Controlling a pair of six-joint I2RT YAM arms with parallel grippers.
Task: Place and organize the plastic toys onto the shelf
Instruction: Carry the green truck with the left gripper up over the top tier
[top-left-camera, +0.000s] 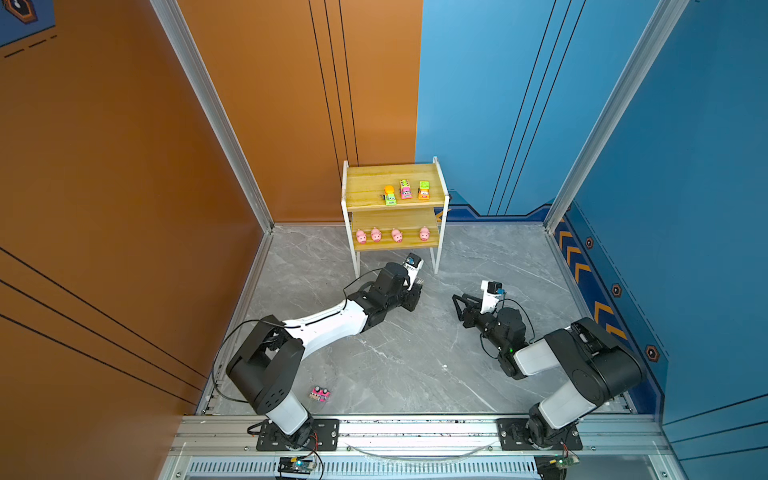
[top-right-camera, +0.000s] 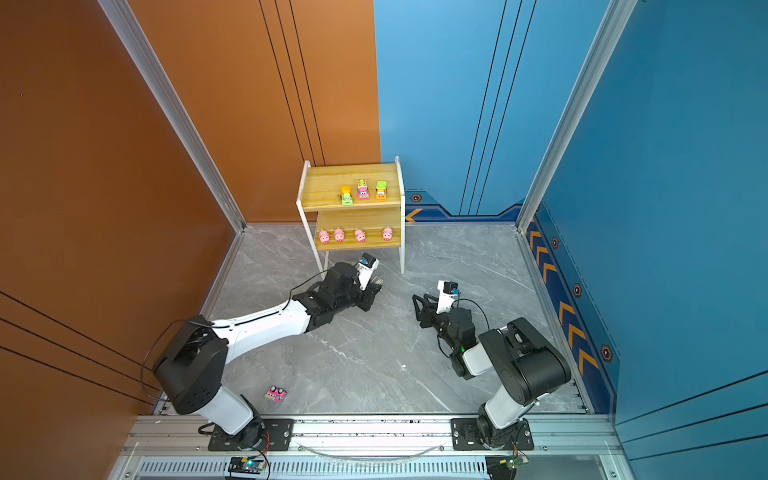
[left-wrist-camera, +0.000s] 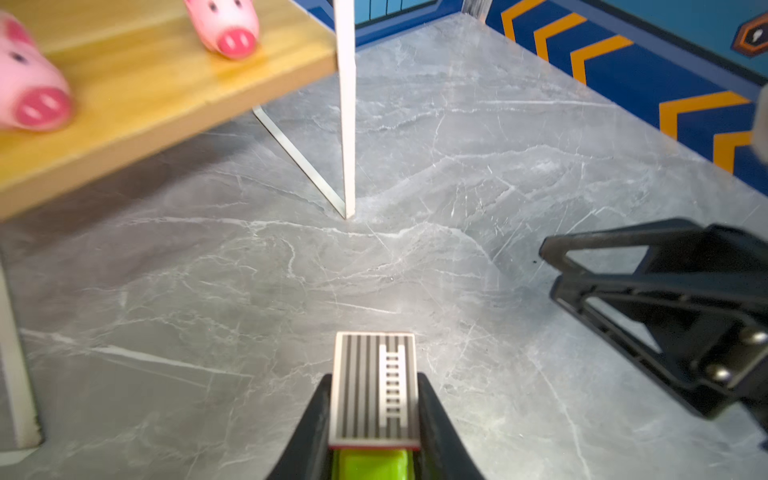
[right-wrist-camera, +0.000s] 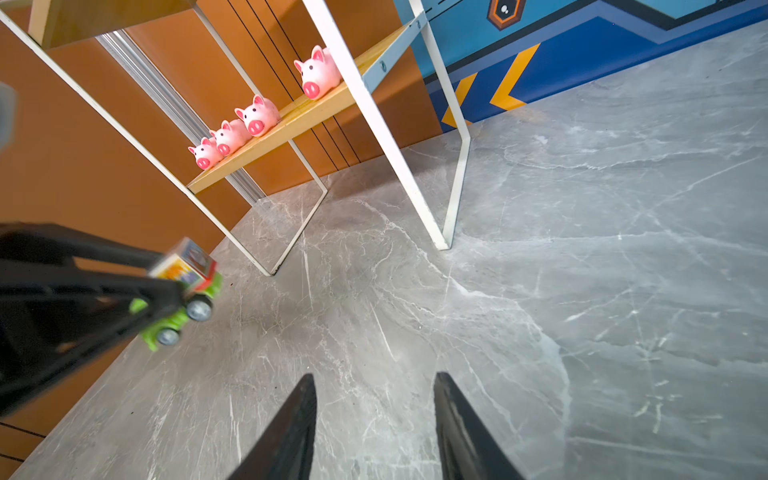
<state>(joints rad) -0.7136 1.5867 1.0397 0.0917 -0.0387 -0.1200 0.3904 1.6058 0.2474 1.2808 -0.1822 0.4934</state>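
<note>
Your left end effector (left-wrist-camera: 374, 379) is clamped on a green truck (right-wrist-camera: 188, 264) with a grey striped box on its back, one finger on each side of the toy. It holds the truck low over the desk (top-left-camera: 415, 357), just in front of the shelf (top-left-camera: 365, 188) and close to that shelf's near right leg. Your right end effector (right-wrist-camera: 375, 376) sits to the right of it, well apart, low over the desk; its fingers stand parted with nothing between them. The shelf is at the far side of the desk, against the wall. On its top board you have three vehicles (top-left-camera: 405, 189) in a row toward the right half: a green and orange one, a pink one, then an orange and green one. On the lower board four pigs (top-left-camera: 376, 235) stand in a line along the near edge, snouts toward you. One pink vehicle (top-left-camera: 319, 393) lies on the desk at the near left, just beside the base of your left arm, far from the shelf and from both end effectors.
</note>
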